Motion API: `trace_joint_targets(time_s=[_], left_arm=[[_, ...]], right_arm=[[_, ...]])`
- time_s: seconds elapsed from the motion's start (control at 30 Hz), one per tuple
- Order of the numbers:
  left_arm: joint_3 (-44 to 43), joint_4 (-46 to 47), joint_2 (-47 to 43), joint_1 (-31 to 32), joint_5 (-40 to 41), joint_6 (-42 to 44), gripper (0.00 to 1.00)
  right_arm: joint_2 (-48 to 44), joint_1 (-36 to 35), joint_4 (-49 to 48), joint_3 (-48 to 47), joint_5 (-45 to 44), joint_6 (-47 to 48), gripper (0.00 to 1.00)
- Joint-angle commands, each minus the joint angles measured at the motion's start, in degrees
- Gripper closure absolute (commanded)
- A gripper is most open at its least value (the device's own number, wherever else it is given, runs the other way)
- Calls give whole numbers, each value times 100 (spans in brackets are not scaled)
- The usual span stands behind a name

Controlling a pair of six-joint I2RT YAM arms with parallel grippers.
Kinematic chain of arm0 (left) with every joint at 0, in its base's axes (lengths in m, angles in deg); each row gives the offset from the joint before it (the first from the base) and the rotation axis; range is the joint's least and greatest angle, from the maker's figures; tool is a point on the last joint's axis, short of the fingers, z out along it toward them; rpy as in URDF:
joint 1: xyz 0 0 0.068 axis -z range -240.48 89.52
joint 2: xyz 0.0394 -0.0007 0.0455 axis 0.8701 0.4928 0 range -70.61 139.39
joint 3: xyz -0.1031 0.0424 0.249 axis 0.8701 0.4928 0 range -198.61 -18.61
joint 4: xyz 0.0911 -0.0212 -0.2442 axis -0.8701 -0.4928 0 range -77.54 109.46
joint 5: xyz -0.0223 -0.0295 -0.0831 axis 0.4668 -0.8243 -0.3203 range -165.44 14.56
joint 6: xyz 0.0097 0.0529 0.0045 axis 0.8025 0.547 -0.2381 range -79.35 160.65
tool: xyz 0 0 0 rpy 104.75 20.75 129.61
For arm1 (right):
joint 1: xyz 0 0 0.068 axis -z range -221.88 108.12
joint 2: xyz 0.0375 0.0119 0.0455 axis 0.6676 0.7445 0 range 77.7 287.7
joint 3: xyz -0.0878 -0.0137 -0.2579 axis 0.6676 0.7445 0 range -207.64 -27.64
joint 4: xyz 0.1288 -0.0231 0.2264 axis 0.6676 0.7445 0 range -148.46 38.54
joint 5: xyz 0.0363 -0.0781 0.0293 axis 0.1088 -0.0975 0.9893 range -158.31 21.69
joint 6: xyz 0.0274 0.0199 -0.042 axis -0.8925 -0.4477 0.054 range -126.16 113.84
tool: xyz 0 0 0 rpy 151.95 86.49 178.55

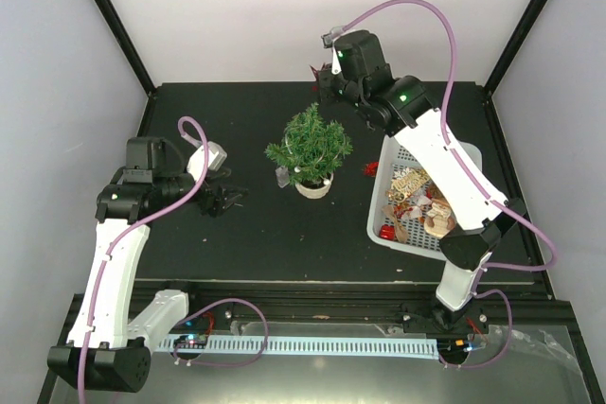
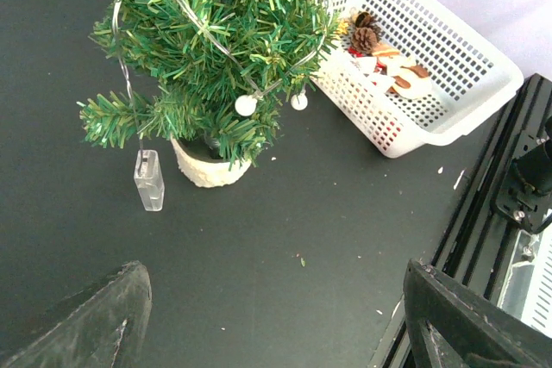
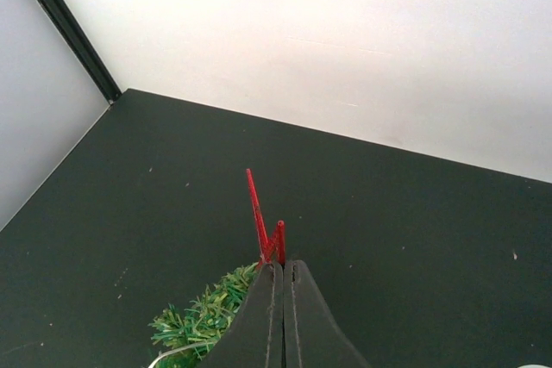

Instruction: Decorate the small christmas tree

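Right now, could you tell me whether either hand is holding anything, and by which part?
The right hand is shut on a thin red decoration, pinching it by one end. The left hand is open and empty.

A bushy green fir in a cream pot (image 1: 311, 144) blocks mid-table; a white plastic lattice basket (image 1: 378, 210) fills the right. The black tabletop (image 1: 284, 234) lies open near and far-left.

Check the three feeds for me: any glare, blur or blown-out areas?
Top external: even light, small christmas tree crisp on the dark table. Left wrist: tree sharp, left gripper fingers blurred. Right wrist: back wall washed out white; red ornament in the right gripper sharp.
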Motion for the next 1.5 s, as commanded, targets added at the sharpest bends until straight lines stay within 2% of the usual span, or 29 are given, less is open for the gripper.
trace_joint_targets(time_s=[0.0, 0.63, 1.47], left_arm=[[12, 145, -8, 36, 46, -39, 19], [-1, 139, -26, 39, 68, -48, 19], [30, 171, -123, 29, 68, -81, 19]], right_arm=[[57, 58, -190, 7, 42, -81, 99], [152, 66, -169, 76, 290, -209, 99], [-258, 63, -301, 752, 496, -130, 99]])
